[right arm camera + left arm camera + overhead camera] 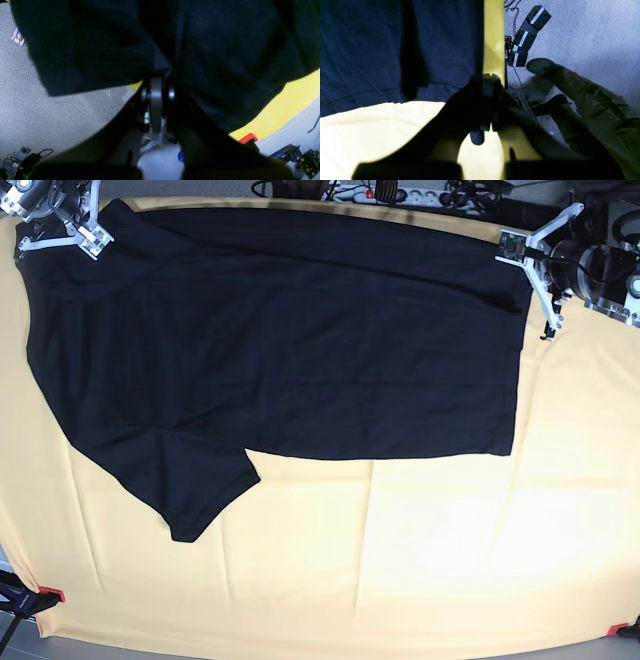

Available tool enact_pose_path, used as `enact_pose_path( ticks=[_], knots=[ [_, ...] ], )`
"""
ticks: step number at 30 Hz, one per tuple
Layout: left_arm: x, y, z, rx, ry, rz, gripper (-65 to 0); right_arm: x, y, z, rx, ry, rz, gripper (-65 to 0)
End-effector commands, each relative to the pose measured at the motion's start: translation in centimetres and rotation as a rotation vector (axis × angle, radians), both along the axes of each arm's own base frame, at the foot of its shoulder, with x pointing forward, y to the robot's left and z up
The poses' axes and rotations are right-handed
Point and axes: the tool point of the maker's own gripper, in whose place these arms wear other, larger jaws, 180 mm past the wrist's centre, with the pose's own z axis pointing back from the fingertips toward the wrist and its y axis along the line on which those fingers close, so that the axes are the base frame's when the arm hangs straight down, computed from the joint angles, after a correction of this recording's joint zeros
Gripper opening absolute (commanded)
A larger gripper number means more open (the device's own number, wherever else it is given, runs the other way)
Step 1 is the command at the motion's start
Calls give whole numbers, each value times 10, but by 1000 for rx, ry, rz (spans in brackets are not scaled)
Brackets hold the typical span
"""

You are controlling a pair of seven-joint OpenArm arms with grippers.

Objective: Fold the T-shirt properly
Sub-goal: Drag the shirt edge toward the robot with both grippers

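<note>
both pincers, left pincer [522, 252] and right pincer [62, 232], grip the t-shirt's [300, 360] far edge; draw both corners nearward evenly, keeping it taut.

Yellow table cloth [400, 560] held by red clamps [50, 594]; labelled foot pedals [528, 37], perhaps, on grey carpet [590, 32]

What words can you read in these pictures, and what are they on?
"STOP": white label on the top foot pedal on the floor, left wrist view.
"ZERO", probably: white label on the middle foot pedal; small, hard to read.
Label on the bottom foot pedal: too blurred to read.
Red and white sticker on the floor, right wrist view: letters cut off, unreadable.
T-shirt: no readable print.
</note>
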Motion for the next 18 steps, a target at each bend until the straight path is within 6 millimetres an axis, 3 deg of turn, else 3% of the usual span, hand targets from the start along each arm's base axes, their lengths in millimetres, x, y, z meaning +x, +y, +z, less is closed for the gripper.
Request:
enact_pose_path(
  ticks=[1,6,7,10,11,13,18],
  knots=[
    [5,9,5,38,-22,-9,-650,4,-4,5,-25,-14,8,-650],
    [-4,0,7,-9,34,23,-650,4,-4,5,-25,-14,8,-647],
    [-4,-1,8,-11,34,23,-623,4,-5,5,-25,-13,8,-569],
    [-4,-1,8,-11,35,23,-407,4,-5,5,-27,-11,7,-293],
    [-4,0,8,-11,34,23,-345,4,-5,5,-27,-11,7,-240],
    [-4,0,7,-10,34,23,-305,3,-5,6,-33,-6,6,-228],
    [-3,4,7,14,27,19,-305,6,6,17,-32,-10,44,-228]
  ],
)
